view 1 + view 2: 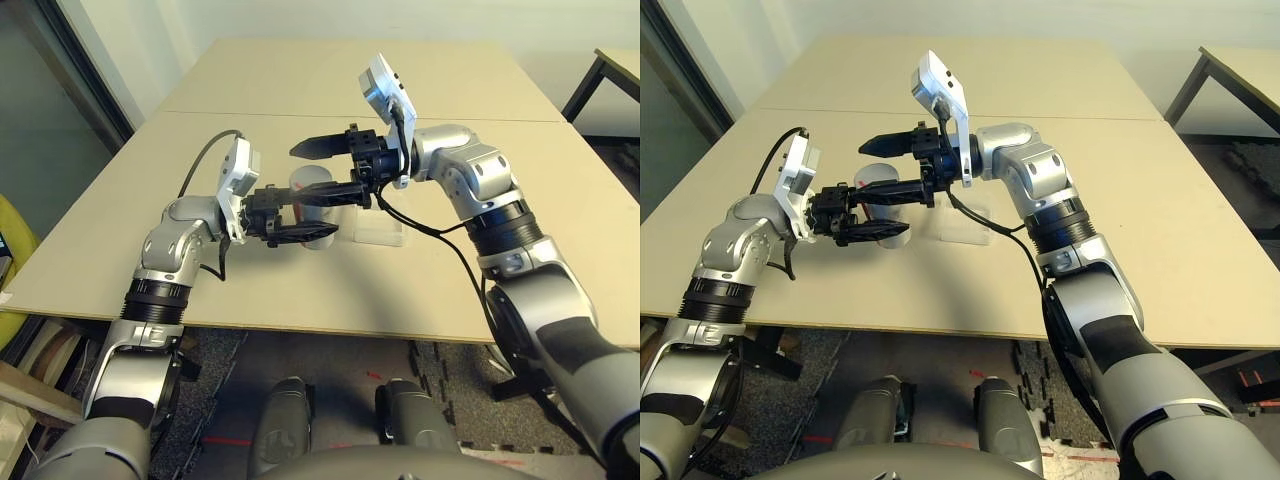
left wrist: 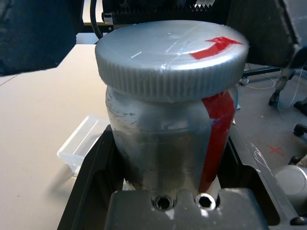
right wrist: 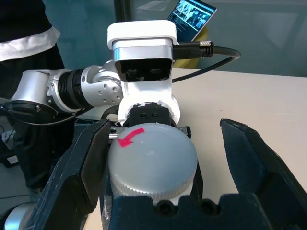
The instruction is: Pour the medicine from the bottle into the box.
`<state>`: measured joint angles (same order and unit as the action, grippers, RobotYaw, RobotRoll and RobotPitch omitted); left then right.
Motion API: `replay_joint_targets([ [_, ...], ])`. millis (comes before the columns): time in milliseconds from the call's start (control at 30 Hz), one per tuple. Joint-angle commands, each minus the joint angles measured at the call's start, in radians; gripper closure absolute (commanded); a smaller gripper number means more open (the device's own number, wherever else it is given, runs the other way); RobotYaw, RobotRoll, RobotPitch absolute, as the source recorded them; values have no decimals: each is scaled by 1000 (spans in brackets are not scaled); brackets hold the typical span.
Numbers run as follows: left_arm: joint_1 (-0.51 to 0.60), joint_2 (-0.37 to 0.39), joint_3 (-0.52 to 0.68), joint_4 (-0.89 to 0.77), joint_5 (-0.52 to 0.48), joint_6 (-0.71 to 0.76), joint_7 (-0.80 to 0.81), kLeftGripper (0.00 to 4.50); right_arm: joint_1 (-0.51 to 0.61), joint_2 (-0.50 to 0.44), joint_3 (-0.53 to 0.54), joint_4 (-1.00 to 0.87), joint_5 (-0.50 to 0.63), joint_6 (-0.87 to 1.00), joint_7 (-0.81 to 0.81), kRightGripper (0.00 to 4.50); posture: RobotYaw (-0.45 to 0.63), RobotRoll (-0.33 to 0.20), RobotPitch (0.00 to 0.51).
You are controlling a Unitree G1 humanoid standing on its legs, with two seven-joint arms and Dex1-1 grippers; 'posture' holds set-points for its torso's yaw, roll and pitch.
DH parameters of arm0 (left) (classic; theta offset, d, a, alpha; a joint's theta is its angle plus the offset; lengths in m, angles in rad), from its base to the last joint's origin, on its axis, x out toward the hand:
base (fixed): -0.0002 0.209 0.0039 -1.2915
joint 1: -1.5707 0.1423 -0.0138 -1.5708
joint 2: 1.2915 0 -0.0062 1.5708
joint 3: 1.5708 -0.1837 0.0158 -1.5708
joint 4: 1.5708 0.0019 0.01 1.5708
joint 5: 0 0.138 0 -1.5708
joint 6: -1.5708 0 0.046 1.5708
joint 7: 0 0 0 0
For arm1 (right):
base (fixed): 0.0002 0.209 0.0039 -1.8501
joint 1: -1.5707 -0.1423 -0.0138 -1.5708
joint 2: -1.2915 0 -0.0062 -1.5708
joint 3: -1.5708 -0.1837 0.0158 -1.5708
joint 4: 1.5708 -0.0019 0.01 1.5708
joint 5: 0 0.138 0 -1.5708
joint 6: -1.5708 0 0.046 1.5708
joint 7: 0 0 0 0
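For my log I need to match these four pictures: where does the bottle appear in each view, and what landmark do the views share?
Left eye view: the bottle, just left of centre, partly behind the jaws.
Right eye view: left of centre, above mid-height.
Left wrist view: large, in the middle, between that arm's own jaws.
Right wrist view: lower middle, seen from above, capped.
Shared landmark: the red mark on the bottle, its stripe or the arrow on its cap.
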<state>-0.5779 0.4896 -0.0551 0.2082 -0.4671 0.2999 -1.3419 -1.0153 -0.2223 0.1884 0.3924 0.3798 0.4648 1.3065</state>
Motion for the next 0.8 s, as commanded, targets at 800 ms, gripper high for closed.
replay_joint_targets([
  [800, 26, 16, 3, 39, 18, -35, 5, 1673, -14, 15, -82, -8, 88, 104, -32, 1893, -47, 0, 31],
])
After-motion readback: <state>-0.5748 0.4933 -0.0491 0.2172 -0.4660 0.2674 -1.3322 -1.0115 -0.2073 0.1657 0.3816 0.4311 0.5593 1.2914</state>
